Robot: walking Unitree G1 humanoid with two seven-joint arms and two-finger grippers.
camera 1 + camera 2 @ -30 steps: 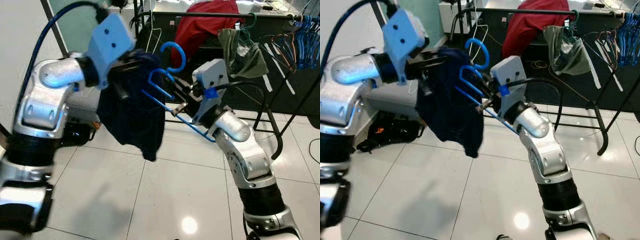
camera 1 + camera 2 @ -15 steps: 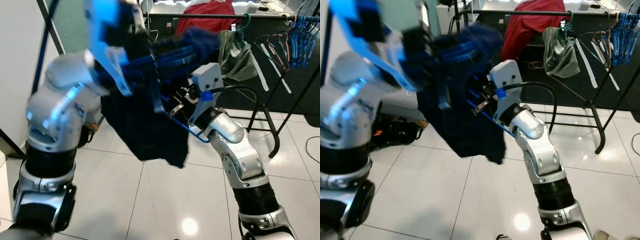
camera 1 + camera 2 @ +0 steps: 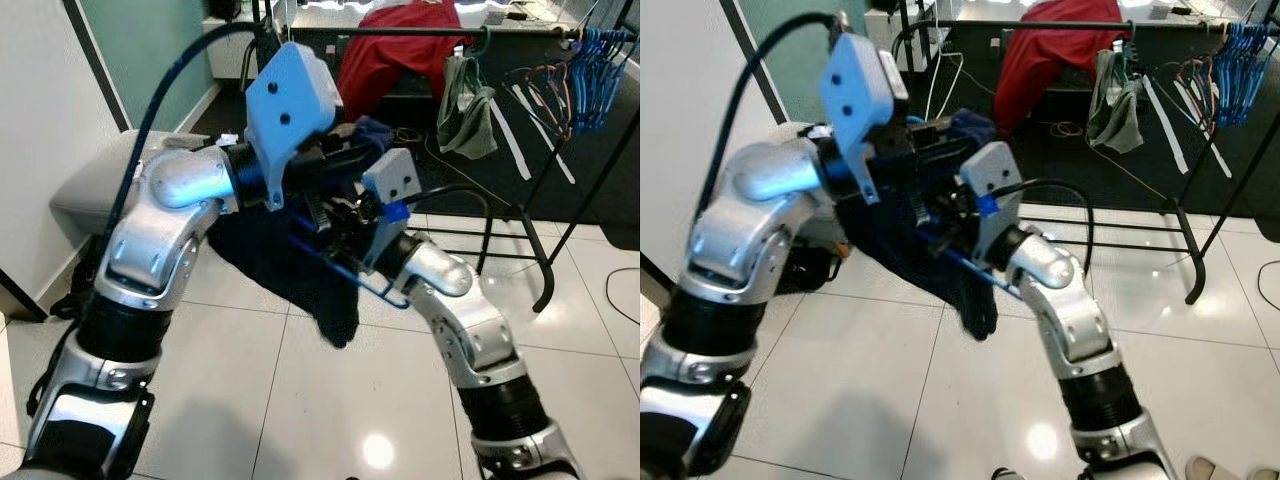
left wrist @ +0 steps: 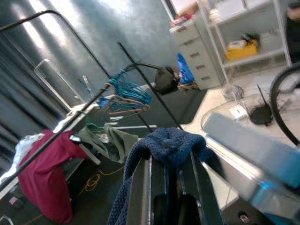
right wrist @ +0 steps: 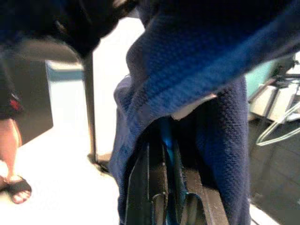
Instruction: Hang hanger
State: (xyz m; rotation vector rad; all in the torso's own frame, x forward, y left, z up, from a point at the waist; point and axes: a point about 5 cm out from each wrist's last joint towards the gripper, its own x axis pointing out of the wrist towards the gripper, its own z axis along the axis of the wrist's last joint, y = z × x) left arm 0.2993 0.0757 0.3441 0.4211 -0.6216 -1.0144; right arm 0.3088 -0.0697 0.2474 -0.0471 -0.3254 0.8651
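While we are holding the dark navy knitted garment (image 3: 290,270) up between both arms, the main risk, as we are judging it, is the cloth sliding off the thin blue plastic hanger (image 3: 345,275) before the two reach the rail. The left gripper (image 4: 165,185) is showing its jaws clamped on a bunched fold of the knit, high in front of our chest. The right gripper (image 5: 165,180) is pinching the blue hanger with its jaws close together around it, the knit draping over and around them. Much of the garment is hanging loose below, toward the floor, and only part of the hanger's lower bar is peeking out beneath the cloth, so we cannot tell how well the hanger is seated inside it. If either arm is pulling away from the other, the knit may be dragged off the hanger. The hanger's hook is hidden among the cloth and arms, so catching the rail may be awkward.

We are standing on a glossy white tiled floor (image 3: 300,400). Well ahead, a black metal clothes rail (image 3: 420,30) is carrying a red garment (image 3: 385,50), an olive-green garment (image 3: 462,95) and a cluster of empty blue hangers (image 3: 585,55). A grey padded bench (image 3: 95,185) is sitting by the teal wall (image 3: 150,50) on our left. A person's sandalled foot (image 5: 14,185) is standing on the floor nearby.
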